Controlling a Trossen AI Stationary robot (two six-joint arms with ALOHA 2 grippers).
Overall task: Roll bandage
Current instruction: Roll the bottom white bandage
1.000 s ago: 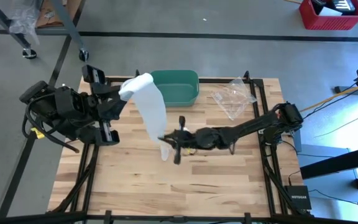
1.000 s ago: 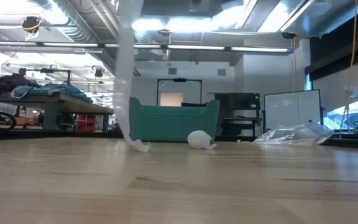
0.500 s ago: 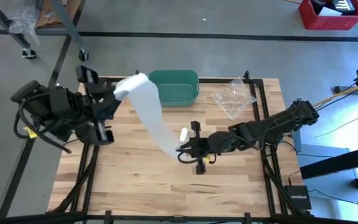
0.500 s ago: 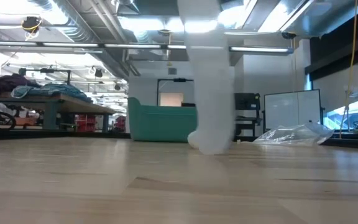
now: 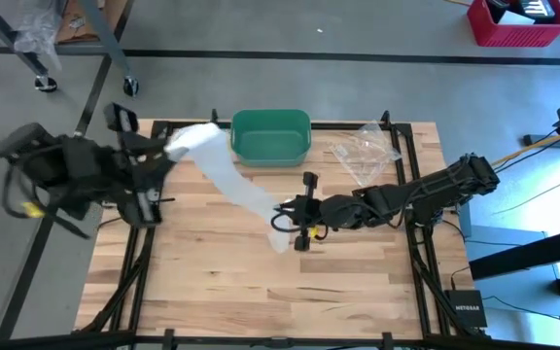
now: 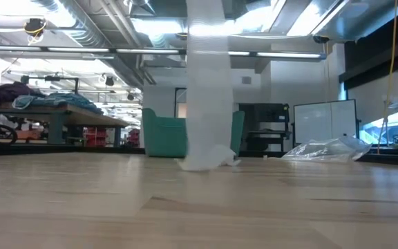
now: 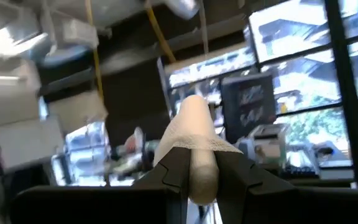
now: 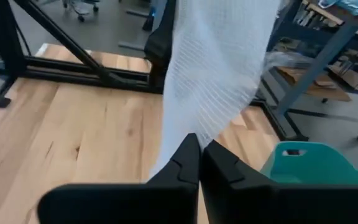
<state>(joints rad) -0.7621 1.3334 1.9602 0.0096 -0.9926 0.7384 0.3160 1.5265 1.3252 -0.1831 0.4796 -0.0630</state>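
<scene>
A: Where is the bandage (image 5: 231, 180) now?

B: It hangs as one long white strip over the wooden table (image 5: 212, 272), in front of the green bin (image 5: 271, 136). Its upper end is bunched between the fingers of the left gripper (image 7: 202, 171), which is raised beside the bin, at the table's back left corner. The lower end is pinched by the right gripper (image 5: 294, 216), well above the table's middle, in front of the bin; its fingers are pressed together on the cloth.

A: So both grippers are clenched on it?

B: Yes, one on each end. The lowest part of the strip seems to touch the wood. A crumpled plastic bag (image 5: 366, 151) lies on the other side of the bin.

A: What could go wrong?

B: The strip hangs slack between the two holds. If the arms pull apart more, an end may slip out. If the right gripper turns with slack cloth, the roll may come loose and uneven.
</scene>
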